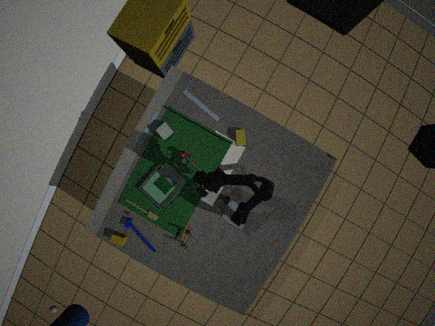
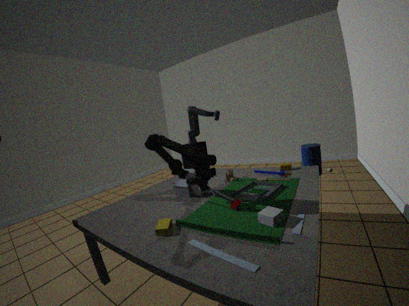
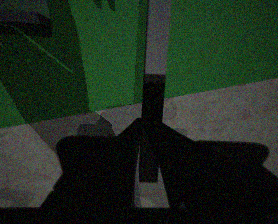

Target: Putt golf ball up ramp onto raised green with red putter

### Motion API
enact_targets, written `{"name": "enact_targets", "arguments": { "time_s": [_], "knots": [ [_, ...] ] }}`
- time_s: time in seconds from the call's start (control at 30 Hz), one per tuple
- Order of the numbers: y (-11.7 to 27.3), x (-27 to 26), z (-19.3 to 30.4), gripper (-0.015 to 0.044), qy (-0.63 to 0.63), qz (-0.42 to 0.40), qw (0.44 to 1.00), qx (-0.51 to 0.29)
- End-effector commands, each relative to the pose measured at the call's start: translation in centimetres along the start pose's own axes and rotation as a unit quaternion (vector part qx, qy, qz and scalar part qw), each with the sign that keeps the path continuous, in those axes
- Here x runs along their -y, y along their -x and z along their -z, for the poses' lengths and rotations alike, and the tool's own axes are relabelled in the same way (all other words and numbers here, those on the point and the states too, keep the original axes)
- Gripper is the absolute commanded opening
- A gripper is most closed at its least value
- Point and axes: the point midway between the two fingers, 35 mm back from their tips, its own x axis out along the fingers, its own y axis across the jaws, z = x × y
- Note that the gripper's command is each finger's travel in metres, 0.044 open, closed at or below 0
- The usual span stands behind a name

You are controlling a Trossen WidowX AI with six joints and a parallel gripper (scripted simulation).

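Starting at the left of your top view, the yellow crate [image 1: 152, 24] sits on the floor off the table's corner; dark stripes run down one side, but they are too blurred for you to read as writing, and you cannot see inside it. Lower left, the blue barrel [image 1: 72, 316] stands on the floor with a small pale ball [image 1: 53, 309] just beside it; its contents are hidden from you.

On the grey table [image 1: 252, 238], the green mat [image 1: 199, 140] carries the raised green [image 1: 162, 186], a square framed platform with a lighter green patch in the middle. You cannot make out the golf ball on the mat in any view.

Moving right, your gripper [image 3: 148, 165] is closed tight on the red putter [image 2: 230, 200]: the wrist view shows the grey shaft running straight up from between the dark fingers, out over the mat's edge. In the exterior view the red head [image 2: 236, 203] rests low on the mat, near the white block [image 2: 270, 215]. A small yellow block [image 2: 164, 226] lies on the table just beside the mat.

No legible labels or brands show anywhere.
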Motion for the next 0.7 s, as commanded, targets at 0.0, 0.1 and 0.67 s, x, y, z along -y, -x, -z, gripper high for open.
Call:
{"name": "enact_targets", "arguments": {
  "time_s": [0.0,0.1,0.67],
  "knots": [
    [-0.1,-3.7,1.1,0.0,0.004,0.009,1.0,-0.001],
    [0.0,-3.9,1.2,0.0,0.004,0.009,1.0,0.0],
    [5.0,-4.2,1.3,0.0,0.012,0.011,1.0,-0.005]
  ]
}}
